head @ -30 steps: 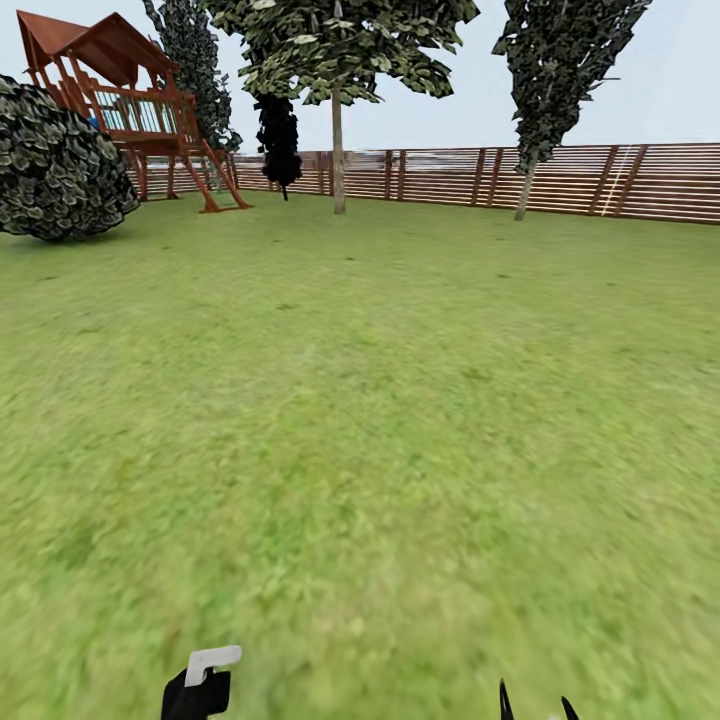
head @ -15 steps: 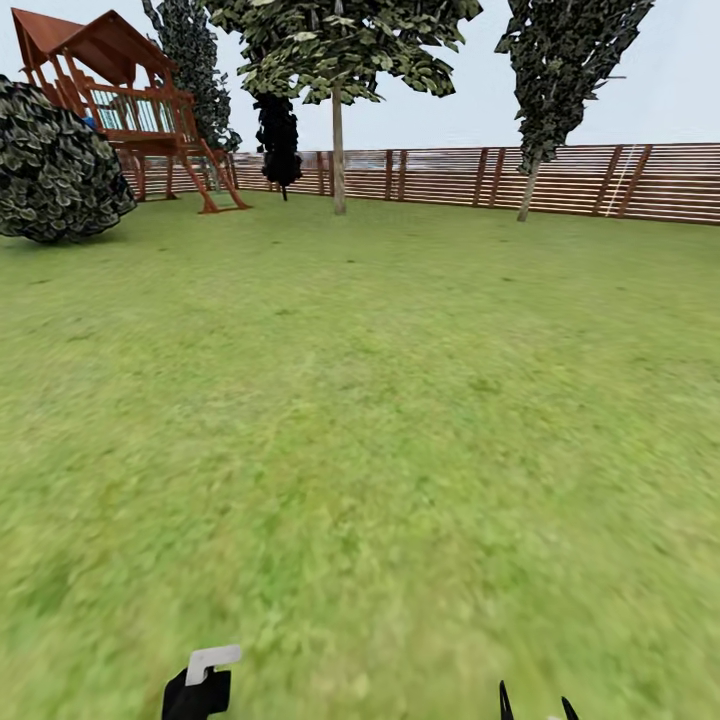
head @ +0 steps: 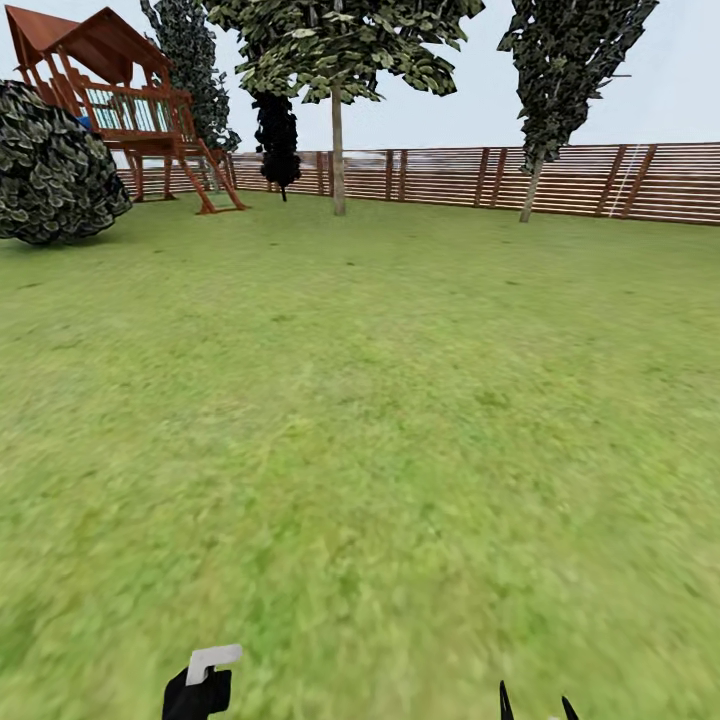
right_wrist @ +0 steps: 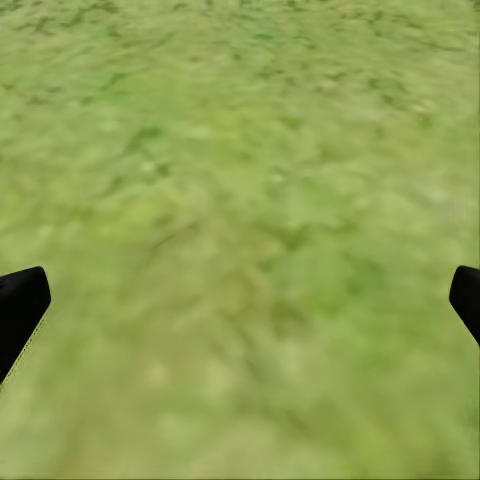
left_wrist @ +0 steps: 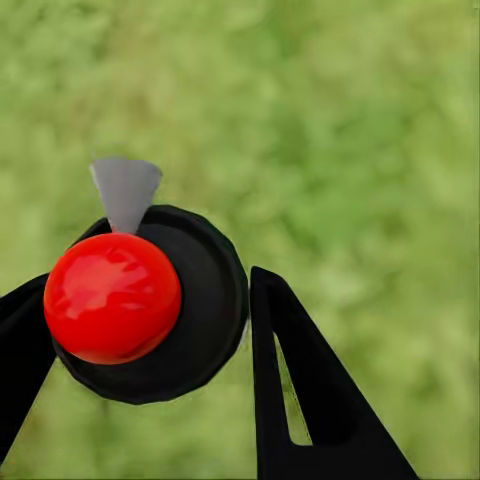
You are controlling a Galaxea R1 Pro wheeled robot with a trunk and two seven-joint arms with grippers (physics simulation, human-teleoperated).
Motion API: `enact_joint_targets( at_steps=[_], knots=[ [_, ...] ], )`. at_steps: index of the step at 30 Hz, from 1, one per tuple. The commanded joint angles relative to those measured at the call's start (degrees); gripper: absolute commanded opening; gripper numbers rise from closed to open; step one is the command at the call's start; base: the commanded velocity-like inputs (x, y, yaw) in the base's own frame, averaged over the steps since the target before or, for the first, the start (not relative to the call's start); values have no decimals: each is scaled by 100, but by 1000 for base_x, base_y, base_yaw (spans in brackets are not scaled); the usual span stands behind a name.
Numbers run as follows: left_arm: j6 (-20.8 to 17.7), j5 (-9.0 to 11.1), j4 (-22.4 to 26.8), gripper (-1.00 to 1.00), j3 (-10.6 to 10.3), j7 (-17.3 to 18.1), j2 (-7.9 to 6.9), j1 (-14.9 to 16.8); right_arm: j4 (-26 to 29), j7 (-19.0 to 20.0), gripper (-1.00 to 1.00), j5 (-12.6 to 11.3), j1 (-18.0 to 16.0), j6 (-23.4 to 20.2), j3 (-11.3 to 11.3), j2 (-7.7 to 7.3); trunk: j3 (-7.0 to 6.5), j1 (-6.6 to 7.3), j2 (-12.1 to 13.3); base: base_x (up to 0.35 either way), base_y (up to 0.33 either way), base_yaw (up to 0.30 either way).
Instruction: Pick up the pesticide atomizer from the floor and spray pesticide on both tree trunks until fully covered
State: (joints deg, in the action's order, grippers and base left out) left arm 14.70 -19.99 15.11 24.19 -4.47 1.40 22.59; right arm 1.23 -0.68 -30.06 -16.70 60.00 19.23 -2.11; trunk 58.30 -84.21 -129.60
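Observation:
My left gripper point(head: 196, 692) sits at the bottom edge of the head view, shut on the pesticide atomizer point(head: 212, 661), whose white nozzle sticks up above the black fingers. In the left wrist view the atomizer point(left_wrist: 150, 300) is a round black body with a red ball on top and a grey nozzle, clamped in the left gripper point(left_wrist: 150, 285) over blurred grass. My right gripper point(head: 535, 706) is open and empty, its fingers wide apart over the lawn point(right_wrist: 240, 300). Two trees stand far off by the fence, one tree trunk point(head: 338, 160) upright and one point(head: 528, 192) leaning.
Green lawn point(head: 380, 400) stretches ahead to a reddish-brown slat fence point(head: 600, 180). A round dark bush point(head: 50, 170) and a red wooden play tower point(head: 120, 100) stand at the far left. A dark narrow tree point(head: 277, 135) is near the fence.
The whole view has drifted a little, with the bush and play tower sliding left: the camera moved. Both grippers keep their places and states.

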Motion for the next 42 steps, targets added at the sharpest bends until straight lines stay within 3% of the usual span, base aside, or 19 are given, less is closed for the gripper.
enact_joint_targets(
  at_steps=[1, 42],
  knots=[
    [-1, 1, 0, -100, -2, -1, -4, 0, 0, -1, 100, 0, 0, 0, 1, 0, 0, 0, 0, 339, 0, 0],
    [-1, 3, -15, -100, -2, -1, 18, 0, 0, -1, 100, 0, 0, 0, 0, 0, 0, 0, 0, 339, 0, 0]
  ],
)
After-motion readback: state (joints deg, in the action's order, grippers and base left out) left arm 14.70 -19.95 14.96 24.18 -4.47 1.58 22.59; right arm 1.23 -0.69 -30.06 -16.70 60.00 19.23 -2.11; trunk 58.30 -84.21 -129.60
